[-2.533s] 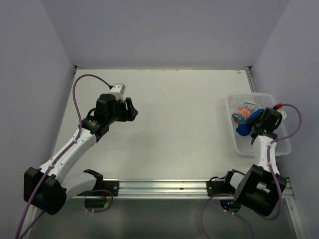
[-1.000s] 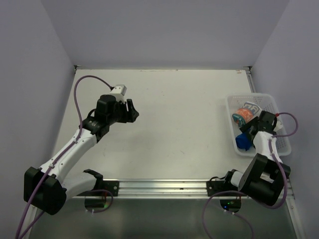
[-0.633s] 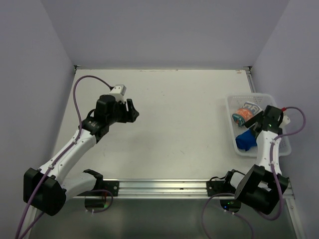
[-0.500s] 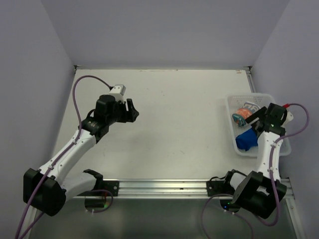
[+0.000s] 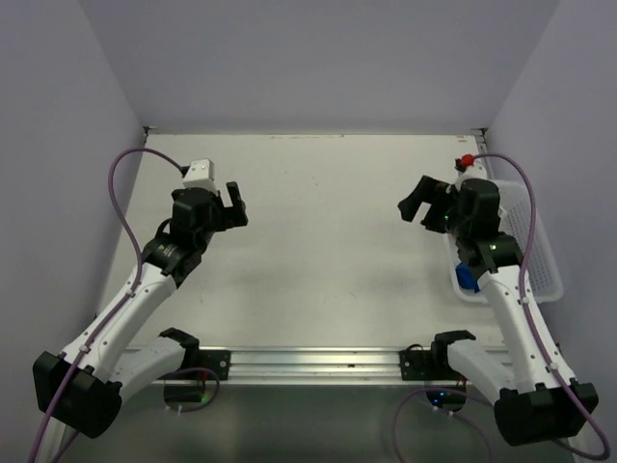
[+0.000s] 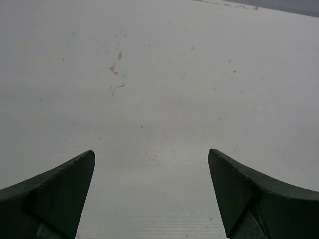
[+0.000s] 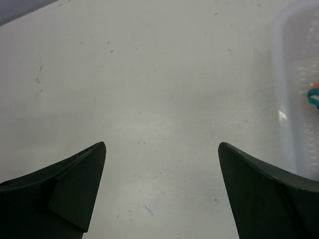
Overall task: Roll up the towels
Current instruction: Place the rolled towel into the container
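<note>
The right gripper (image 5: 416,203) hangs over bare table (image 5: 328,241) with its jaws spread wide and nothing between them; its wrist view shows only white surface between the two dark fingers (image 7: 70,189). The left gripper (image 5: 234,204) is the same on its own side, agape and empty, well apart from the right one. Out from the right gripper, just behind that arm's forearm, sits the white mesh basket (image 5: 543,265) at the table's right edge, much of it hidden by the arm. The blue towel (image 5: 468,278) lies inside it at the near left corner as a small compact bundle. The patterned towel (image 7: 314,94) shows only as a sliver of teal and orange through the basket wall in the right wrist view, so it too is in the basket, but how tightly it is wound cannot be told. Judging by this, neither cloth is in hand and the rolling step looks finished or paused, with both arms poised clear. If a towel needs rolling, the right arm would have to turn back, reach down over the basket wall, pinch a cloth edge, and carry it to the open table between the grippers.
</note>
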